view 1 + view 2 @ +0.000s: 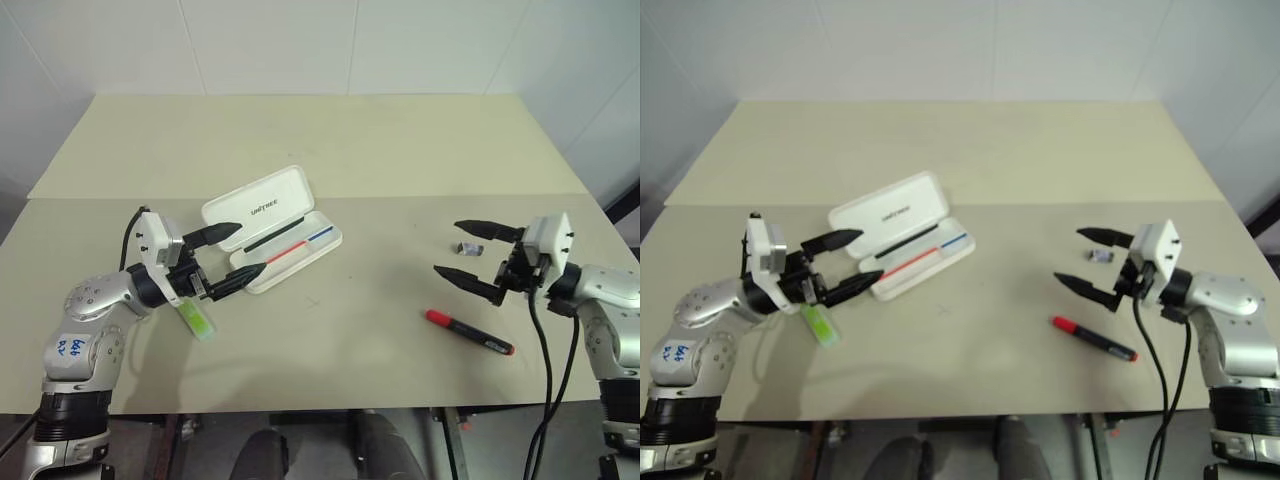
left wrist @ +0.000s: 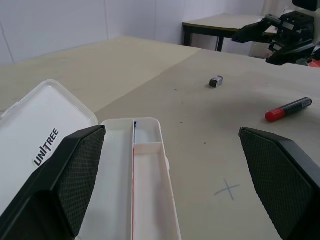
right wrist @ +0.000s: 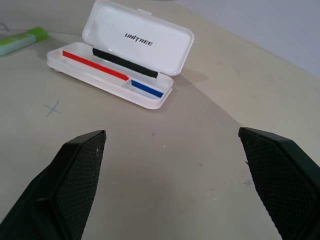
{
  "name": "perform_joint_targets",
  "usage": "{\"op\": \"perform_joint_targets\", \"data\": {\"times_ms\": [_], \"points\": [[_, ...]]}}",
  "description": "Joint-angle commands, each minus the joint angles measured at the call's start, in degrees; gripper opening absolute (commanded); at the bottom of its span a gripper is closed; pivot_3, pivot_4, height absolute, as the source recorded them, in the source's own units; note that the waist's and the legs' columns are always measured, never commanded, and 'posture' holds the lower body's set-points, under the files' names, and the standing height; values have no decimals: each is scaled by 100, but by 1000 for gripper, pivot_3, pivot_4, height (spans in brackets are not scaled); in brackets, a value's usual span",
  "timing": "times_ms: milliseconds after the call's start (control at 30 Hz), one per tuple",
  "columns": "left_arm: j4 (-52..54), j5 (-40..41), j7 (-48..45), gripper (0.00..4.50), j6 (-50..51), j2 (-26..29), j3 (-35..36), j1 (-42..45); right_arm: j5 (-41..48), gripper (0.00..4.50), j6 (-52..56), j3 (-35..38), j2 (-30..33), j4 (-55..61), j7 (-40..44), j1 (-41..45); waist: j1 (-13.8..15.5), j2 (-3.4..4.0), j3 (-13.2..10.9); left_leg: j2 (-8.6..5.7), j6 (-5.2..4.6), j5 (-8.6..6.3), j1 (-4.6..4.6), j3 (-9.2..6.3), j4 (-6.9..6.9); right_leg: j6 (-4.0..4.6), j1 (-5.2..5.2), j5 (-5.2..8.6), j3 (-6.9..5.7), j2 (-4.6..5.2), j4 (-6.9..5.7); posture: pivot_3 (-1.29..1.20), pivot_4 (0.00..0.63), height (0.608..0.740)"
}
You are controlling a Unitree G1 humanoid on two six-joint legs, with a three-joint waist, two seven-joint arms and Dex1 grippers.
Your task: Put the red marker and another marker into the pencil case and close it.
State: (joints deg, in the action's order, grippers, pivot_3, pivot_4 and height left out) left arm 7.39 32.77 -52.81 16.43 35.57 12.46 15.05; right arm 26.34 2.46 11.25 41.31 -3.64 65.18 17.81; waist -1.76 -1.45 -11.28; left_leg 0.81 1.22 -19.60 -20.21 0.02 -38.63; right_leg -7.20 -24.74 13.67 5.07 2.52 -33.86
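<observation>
**Case open, both markers on the table**

The pencil case [image 1: 272, 229] lies open on the beige table [image 1: 350, 150], lid tipped back with its print facing up, the tray showing a red-and-blue line. The left gripper [image 1: 233, 256] hovers just beside the case's near end, fingers spread wide and holding nothing. The green highlighter [image 1: 196, 320] lies on the table just below that gripper. The right gripper [image 1: 468, 253] is likewise spread wide and empty. The red marker [image 1: 470, 332] lies near it, toward the table's front edge, and a small grey object [image 1: 467, 246] sits by its fingers.
</observation>
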Motion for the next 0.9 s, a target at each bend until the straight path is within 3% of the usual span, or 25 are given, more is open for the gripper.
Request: {"op": "perform_joint_targets", "data": {"times_ms": [33, 333, 733, 900], "points": [[63, -5, 79, 4483, -120, -22, 131, -3, 4, 4500, -90, 19, -32, 128, -76, 195, -4, 0, 0, 1, 0, 0, 0, 0, -1, 0, 0, 0, 0, -1, 0, 0, 150, 740], [198, -32, 231, 4483, -116, -148, 24, 11, -83, 4500, -226, 6, -60, -209, 22, 436, 9, 0, 0, 1, 0, 0, -2, -3, 1, 0, 1, 0, -3, 0, -2, 0, 150, 740], [-290, -46, -275, 4483, -119, 56, -15, 374, -70, 4500, -219, 45, -68, 42, -63, 222, 6, 0, 0, -1, 0, 0, -1, -1, -1, -1, 0, 0, -3, 0, -2, 0, 150, 740], [-412, -346, -458, 2926, -273, 142, -222, 410, -31, 4500, -114, 34, -65, 329, -151, 128, 2, 0, 0, 0, 0, 0, -2, -1, 0, -1, 1, -1, -3, 0, -6, 0, 150, 740]]}}
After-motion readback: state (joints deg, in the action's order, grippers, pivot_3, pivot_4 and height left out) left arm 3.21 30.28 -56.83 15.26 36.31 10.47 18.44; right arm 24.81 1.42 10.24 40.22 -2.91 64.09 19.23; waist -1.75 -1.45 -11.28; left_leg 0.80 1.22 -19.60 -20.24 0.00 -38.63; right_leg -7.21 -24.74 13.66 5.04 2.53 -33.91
